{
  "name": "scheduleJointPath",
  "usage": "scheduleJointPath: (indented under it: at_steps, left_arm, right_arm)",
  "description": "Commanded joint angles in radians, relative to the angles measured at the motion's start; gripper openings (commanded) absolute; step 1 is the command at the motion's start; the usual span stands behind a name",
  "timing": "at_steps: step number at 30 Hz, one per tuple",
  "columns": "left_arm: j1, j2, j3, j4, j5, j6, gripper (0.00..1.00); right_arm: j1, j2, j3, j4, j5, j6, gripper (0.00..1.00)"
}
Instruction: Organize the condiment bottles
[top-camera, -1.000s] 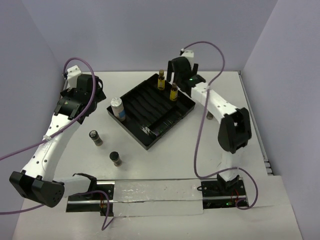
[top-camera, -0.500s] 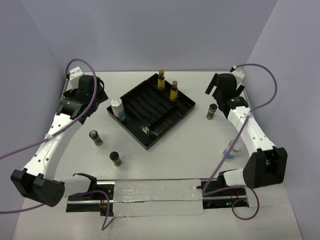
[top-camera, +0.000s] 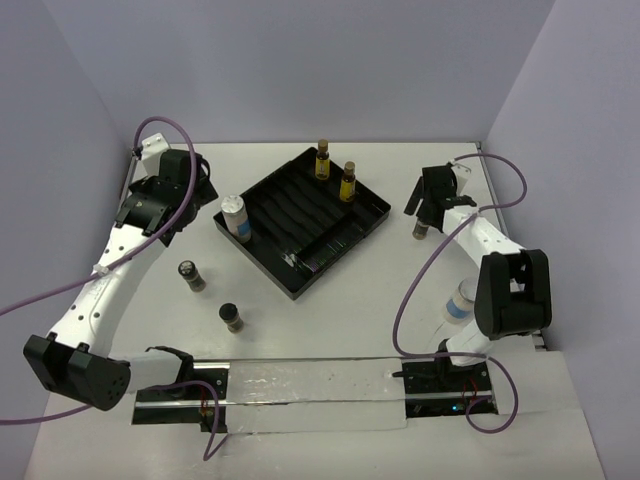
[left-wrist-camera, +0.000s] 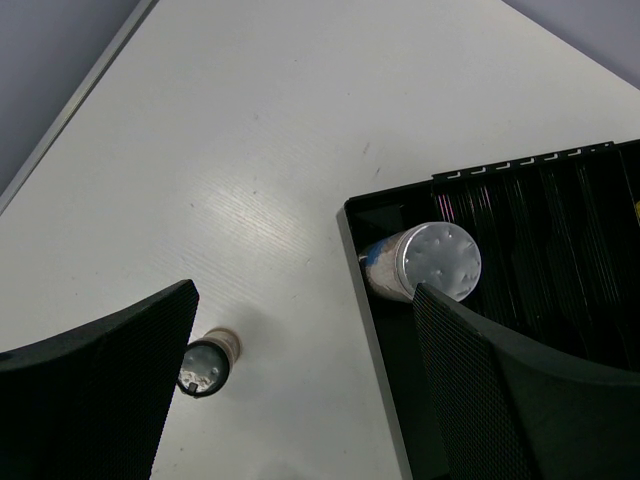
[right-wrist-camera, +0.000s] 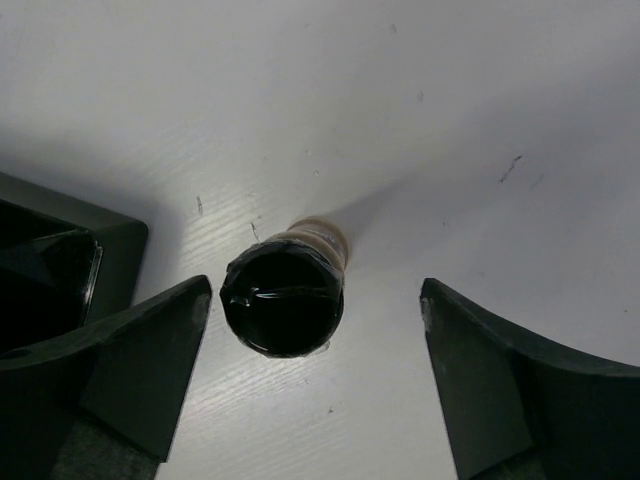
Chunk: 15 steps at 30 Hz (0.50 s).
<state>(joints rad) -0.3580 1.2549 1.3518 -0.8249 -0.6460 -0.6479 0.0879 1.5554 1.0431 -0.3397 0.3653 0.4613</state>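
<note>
Two amber bottles (top-camera: 323, 160) (top-camera: 348, 183) stand in the black tray (top-camera: 300, 255). A white-lidded bottle (top-camera: 234, 216) stands in the tray's left corner and also shows in the left wrist view (left-wrist-camera: 432, 260). Two short dark bottles (top-camera: 191, 275) (top-camera: 232, 317) stand on the table left of the tray. My left gripper (top-camera: 188, 195) is open and empty, high above the table beside the tray (left-wrist-camera: 305, 400). My right gripper (top-camera: 428, 203) is open directly over a third short dark bottle (top-camera: 423, 228), whose cap lies between the fingers, nearer the left one (right-wrist-camera: 283, 300). Another white-lidded bottle (top-camera: 462, 300) stands by the right arm.
The tray's right corner (right-wrist-camera: 60, 260) lies just left of the right gripper. One short dark bottle (left-wrist-camera: 208, 362) shows beside my left finger in the left wrist view. Walls close the table on the left, back and right. A clear strip (top-camera: 310, 385) lies between the arm bases.
My right arm has swung from the tray's far side to the right of the tray and now hangs over the short dark bottle there. The left arm has hardly moved.
</note>
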Motion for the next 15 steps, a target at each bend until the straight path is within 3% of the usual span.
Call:
scheduleJointPath:
  at_steps: [1,8,15]
  left_arm:
    - [0.004,0.016,0.016,0.026,0.002,-0.009,0.97]
    - [0.005,0.012,0.013,0.024,0.001,-0.012,0.97]
    - [0.005,0.007,0.013,0.018,-0.006,-0.012,0.97]
  right_arm:
    - [0.000,0.028,0.019,0.059,-0.008,0.001,0.85]
    - [0.000,0.046,0.034,0.065,-0.006,-0.005,0.59]
    - [0.005,-0.026,0.043,0.021,-0.012,-0.006,0.11]
